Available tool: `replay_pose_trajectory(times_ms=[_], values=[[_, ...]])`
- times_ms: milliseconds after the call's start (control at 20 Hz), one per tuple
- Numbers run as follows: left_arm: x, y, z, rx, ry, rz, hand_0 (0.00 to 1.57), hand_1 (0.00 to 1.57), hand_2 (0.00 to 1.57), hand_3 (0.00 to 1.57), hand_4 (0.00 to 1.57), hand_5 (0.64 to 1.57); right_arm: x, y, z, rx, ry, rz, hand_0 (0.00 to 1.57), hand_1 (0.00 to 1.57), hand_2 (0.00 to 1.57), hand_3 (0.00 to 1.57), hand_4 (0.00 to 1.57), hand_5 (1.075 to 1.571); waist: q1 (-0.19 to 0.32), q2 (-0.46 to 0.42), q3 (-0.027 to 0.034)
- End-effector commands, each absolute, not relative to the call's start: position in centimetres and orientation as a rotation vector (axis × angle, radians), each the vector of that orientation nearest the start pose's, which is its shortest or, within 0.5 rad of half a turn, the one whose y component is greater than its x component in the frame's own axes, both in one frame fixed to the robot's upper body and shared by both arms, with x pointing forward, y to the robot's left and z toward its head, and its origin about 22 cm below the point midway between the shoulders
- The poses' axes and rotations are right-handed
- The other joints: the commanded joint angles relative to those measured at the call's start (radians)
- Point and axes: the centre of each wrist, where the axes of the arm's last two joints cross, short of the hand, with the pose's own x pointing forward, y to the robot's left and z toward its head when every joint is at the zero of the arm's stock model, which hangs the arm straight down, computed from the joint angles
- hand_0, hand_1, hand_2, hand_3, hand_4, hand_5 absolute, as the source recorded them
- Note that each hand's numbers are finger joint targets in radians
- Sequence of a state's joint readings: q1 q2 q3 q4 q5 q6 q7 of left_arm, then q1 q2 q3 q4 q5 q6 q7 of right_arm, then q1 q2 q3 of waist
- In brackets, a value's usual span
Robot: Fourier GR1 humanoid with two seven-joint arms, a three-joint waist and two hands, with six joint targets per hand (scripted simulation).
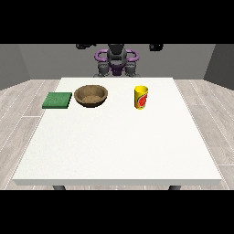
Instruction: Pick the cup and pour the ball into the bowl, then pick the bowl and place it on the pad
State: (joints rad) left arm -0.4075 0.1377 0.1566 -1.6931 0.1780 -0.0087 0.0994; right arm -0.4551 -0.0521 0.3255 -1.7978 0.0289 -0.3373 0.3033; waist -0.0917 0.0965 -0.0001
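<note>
Yellow cup [141, 97] stands upright, long axis vertical, on the white table [119, 146], right of the wooden bowl [91, 96] and green pad [57, 100]. The hand at the view's right [156, 46], raised well behind, appears nearer the cup than the other hand [83, 46]. Finger positions cannot be told.

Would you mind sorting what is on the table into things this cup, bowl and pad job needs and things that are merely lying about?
Needed for the job:
- yellow cup, upright at the view's right
- brown bowl, near the middle
- green pad, left of the bowl

Lying about:
- nothing else shows on the white table; the ball is not visible.
</note>
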Motion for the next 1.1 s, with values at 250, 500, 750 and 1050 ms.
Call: replay_pose_trajectory(times_ms=[250, 500, 750, 1050], values=[[33.5, 29.0, 9.2, 0.097, -2.055, 0.040, 0.00, 0.00, 0.00, 0.00, 0.00, 1.435, 26.4, -13.8, 19.3, 0.226, -2.012, 0.193, 0.00, 0.00, 0.00, 0.00, 0.00, 1.569, -0.093, 0.125, -0.0006], [31.9, 27.7, 3.2, 0.032, -2.000, 0.002, 0.00, 0.00, 0.00, 0.00, 0.00, 1.399, 27.7, -16.6, 18.9, 0.131, -2.003, 0.133, 0.00, 0.00, 0.00, 0.00, 0.00, 1.567, -0.024, 0.110, -0.0002], [33.7, 29.0, 1.3, 0.055, -1.956, 0.022, 0.00, 0.00, 0.00, 0.00, 0.00, 1.409, 26.5, -17.4, 17.0, 0.160, -1.993, 0.153, 0.00, 0.00, 0.00, 0.00, 0.00, 1.569, -0.066, 0.098, 0.0000], [33.7, 30.8, -1.9, 0.089, -1.965, 0.080, 0.00, 0.00, 0.00, 0.00, 0.00, 1.443, 25.2, -19.0, 17.9, 0.196, -2.013, 0.172, 0.00, 0.00, 0.00, 0.00, 0.00, 1.567, -0.107, 0.122, -0.0004]])
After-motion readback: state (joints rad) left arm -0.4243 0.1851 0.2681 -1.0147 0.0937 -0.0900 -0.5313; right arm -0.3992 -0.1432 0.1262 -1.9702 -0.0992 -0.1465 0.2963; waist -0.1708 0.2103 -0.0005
